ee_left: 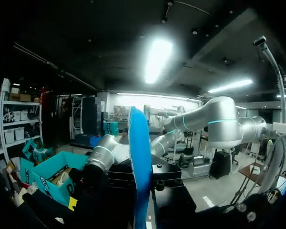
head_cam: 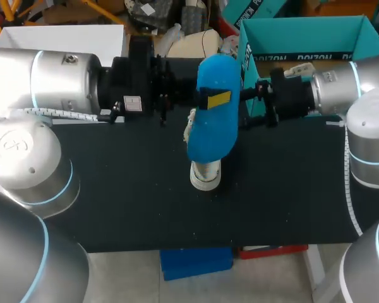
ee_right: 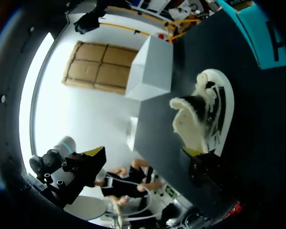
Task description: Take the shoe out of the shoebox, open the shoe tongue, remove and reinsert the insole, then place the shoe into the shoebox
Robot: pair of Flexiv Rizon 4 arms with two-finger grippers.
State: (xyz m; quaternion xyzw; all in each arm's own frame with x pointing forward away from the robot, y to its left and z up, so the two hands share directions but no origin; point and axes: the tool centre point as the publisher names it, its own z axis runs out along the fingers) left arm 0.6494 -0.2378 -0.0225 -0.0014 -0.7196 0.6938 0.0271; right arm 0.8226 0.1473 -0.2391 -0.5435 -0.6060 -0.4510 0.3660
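Note:
A blue insole hangs above the middle of the table, with my left gripper shut on it; one yellow tip lies on its upper face. In the left wrist view the insole stands edge-on straight ahead of that gripper. Under it the white shoe rests on the black table, mostly hidden. The right wrist view shows the shoe with its tongue folded out. My right gripper is just right of the insole, its fingers wide open and holding nothing. The teal shoebox stands at the back right.
A white box sits at the back left, also visible beyond the shoe as the white box in the right wrist view. The black table spreads out in front of the shoe toward its front edge.

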